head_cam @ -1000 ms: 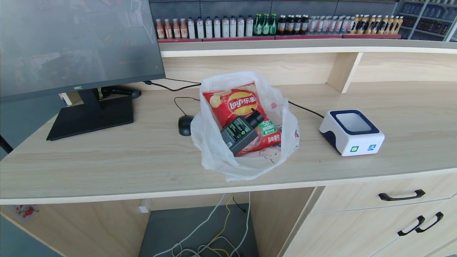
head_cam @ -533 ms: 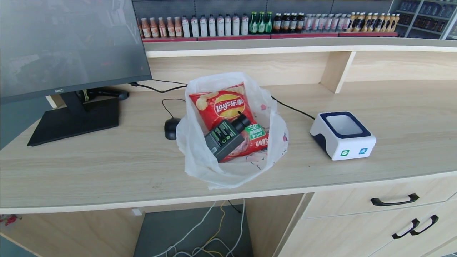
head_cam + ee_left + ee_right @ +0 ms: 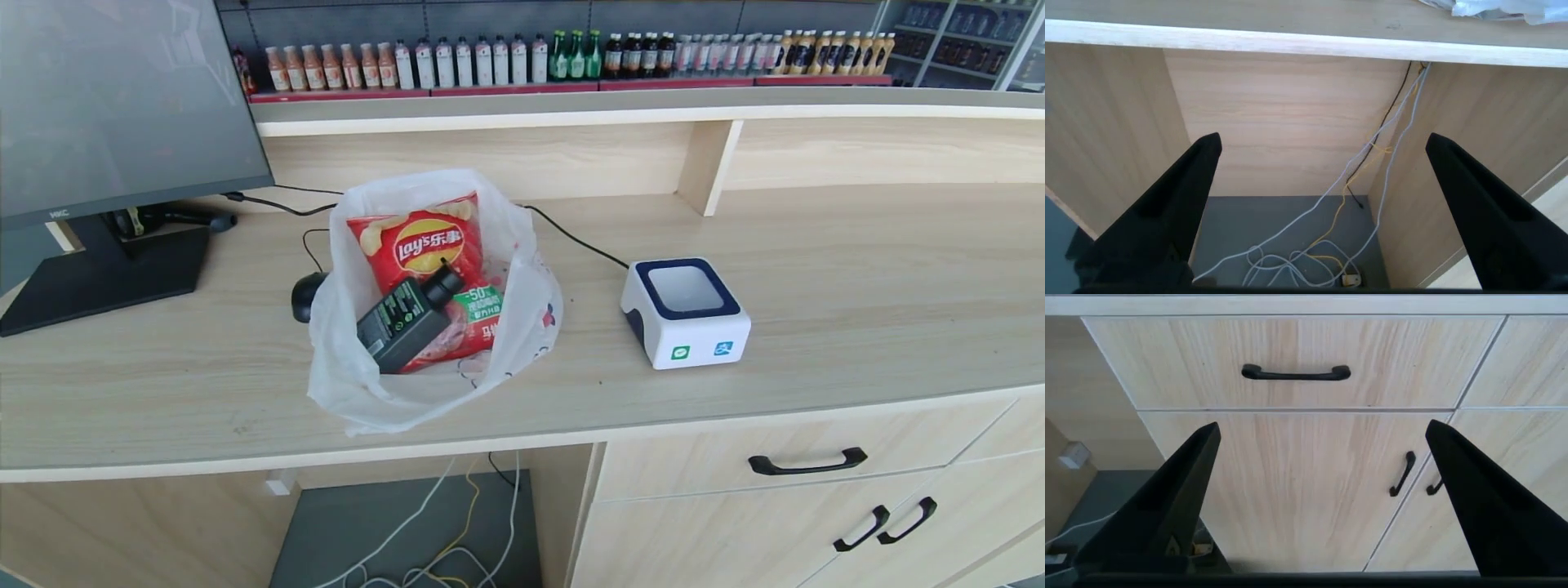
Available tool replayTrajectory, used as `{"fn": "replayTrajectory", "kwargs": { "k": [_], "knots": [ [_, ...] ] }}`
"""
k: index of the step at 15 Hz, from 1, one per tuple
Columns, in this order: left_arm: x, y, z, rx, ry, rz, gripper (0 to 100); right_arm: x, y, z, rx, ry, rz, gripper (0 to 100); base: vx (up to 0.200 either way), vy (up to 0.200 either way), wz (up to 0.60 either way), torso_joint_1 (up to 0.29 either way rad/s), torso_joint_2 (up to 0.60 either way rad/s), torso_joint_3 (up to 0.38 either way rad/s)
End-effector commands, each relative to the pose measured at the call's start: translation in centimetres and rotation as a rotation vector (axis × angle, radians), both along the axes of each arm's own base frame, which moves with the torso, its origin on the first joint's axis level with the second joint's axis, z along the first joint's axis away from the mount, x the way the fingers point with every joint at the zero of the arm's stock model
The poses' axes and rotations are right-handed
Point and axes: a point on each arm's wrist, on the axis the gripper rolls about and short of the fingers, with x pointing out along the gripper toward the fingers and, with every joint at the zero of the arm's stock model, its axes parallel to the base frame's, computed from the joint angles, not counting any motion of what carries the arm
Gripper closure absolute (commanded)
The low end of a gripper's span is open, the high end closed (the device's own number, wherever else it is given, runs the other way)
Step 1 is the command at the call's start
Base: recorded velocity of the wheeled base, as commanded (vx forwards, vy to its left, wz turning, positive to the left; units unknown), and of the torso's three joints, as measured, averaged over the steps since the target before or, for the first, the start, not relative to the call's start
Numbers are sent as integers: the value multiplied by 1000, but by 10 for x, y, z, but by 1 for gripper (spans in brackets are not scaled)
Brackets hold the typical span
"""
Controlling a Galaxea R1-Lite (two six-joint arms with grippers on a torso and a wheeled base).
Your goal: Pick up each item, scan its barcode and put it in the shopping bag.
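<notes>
The whole head view swings across now: that's the robot moving right along the counter, not the goods moving. The shopping bag (image 3: 351, 384), the barcode scanner (image 3: 686, 314) and the monitor (image 3: 106, 98) all slide towards the robot's left in the picture compared with a second ago, and they keep their places relative to each other on the counter (image 3: 857, 269). The red chips packet (image 3: 416, 237) lies in the bag with the dark bottle (image 3: 400, 318) resting across it, just as before. The left gripper (image 3: 1323, 139) hangs in front of the counter edge, fingers spread wide and holding nothing, facing the cables (image 3: 1372, 163). The right gripper (image 3: 1323, 425) is spread and bare too, facing the drawer handle (image 3: 1296, 373). Both items bagged, arms low: the task looks about done
</notes>
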Motion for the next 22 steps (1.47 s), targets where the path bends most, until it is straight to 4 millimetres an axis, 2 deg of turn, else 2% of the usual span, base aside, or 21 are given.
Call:
{"fn": "replayTrajectory", "kwargs": {
  "k": [1, 8, 11, 15, 22],
  "knots": [
    [0, 0, 0, 0, 1, 0, 0, 0, 0, 0, 0, 0, 0, 0, 0, -200, 0, 7, 2, 2],
    [0, 0, 0, 1, -1, 0, 0, 0, 0, 0, 0, 0, 0, 0, 0, -29, 0, 0, 0, 1],
    [0, 0, 0, 1, -1, -1, 0, 0, 0, 0, 0, 0, 0, 0, -200, 0, 0, 12, 9, -1],
    [0, 0, 0, 1, 1, -1, 0, 0, 0, 0, 0, 0, 1, 0, 0, 0, 0, 0, 0, 0],
    [0, 0, 0, 1, -1, 0, 0, 0, 0, 0, 1, 0, 0, 0, 0, -200, 0, 11, 8, 0]
  ]
}}
